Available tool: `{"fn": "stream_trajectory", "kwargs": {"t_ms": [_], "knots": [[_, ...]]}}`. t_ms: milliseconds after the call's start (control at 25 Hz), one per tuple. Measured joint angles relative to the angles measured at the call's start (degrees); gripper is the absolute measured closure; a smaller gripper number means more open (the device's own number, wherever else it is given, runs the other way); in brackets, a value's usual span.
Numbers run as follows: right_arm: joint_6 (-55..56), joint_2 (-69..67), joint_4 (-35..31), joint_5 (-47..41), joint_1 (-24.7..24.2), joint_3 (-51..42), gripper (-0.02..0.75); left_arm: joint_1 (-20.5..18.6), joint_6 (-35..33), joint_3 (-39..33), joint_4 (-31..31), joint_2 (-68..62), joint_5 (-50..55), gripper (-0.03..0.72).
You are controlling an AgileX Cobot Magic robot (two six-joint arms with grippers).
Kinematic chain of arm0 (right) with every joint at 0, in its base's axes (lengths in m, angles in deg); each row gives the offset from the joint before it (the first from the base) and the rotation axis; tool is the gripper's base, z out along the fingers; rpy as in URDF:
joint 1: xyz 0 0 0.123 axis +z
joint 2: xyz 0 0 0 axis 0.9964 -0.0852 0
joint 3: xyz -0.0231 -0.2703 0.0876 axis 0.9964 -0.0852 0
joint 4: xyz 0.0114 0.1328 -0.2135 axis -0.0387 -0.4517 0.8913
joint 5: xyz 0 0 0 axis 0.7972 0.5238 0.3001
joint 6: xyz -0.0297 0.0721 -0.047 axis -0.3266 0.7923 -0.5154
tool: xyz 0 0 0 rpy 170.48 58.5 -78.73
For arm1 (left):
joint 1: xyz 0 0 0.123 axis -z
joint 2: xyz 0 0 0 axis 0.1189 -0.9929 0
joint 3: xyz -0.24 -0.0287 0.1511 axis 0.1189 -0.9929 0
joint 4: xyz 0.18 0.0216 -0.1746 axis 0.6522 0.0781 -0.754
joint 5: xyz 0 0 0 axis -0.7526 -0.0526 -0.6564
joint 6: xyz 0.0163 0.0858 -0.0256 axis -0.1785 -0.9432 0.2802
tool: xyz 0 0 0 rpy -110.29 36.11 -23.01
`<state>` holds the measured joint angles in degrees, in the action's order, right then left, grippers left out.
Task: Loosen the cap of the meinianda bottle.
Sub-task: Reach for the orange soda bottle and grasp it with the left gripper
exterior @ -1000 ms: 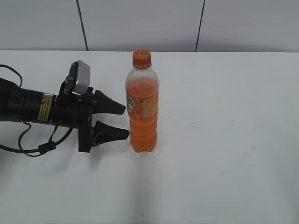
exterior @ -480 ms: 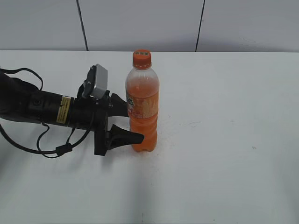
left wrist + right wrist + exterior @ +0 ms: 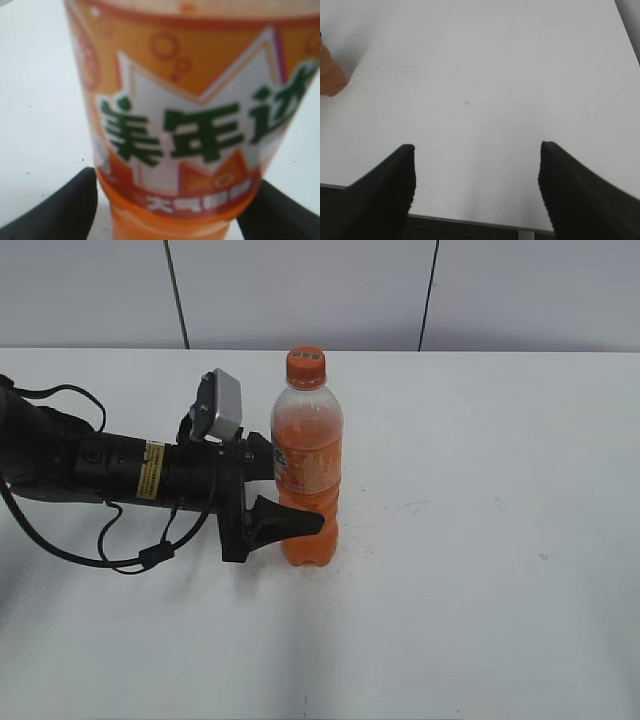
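The meinianda bottle (image 3: pixel 308 455) stands upright on the white table, full of orange soda, with its orange cap (image 3: pixel 305 365) screwed on top. My left gripper (image 3: pixel 298 492) reaches in from the left, open, with one finger in front of the bottle's lower body and the other behind it. In the left wrist view the bottle's label (image 3: pixel 190 115) fills the frame between the black fingers (image 3: pixel 55 210); a thin gap shows beside the left finger. My right gripper (image 3: pixel 476 150) is open and empty above bare table, and out of the exterior view. The bottle's base (image 3: pixel 330 75) shows at its left edge.
The white table (image 3: pixel 480 540) stretches to the right of the bottle and in front of it. A grey panelled wall (image 3: pixel 300 290) stands behind. The left arm's cables (image 3: pixel 130 560) hang in loops above the table at the left. The table's near edge (image 3: pixel 470 220) lies under the right gripper.
My left gripper has moved right, from beside the bottle to having its fingers on either side of it. The bottle stays upright, shifted right by a hair.
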<state>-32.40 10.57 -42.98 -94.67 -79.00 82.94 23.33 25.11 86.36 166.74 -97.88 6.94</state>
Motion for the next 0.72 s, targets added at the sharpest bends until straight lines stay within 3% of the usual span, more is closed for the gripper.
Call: {"fn": "stream_trajectory", "kwargs": {"t_ms": [400, 720], "knots": [[0.0, 0.0, 0.48, -0.05, 0.0, 0.13, 0.187, 0.0, 0.0, 0.17, 1.57, 0.0, 0.0, 0.3], [0.0, -14.32, 0.76, -0.38, 0.0, 8.13, 0.248, 0.0, 0.0, 0.17, 1.57, 0.0, 0.0, 0.3]]}}
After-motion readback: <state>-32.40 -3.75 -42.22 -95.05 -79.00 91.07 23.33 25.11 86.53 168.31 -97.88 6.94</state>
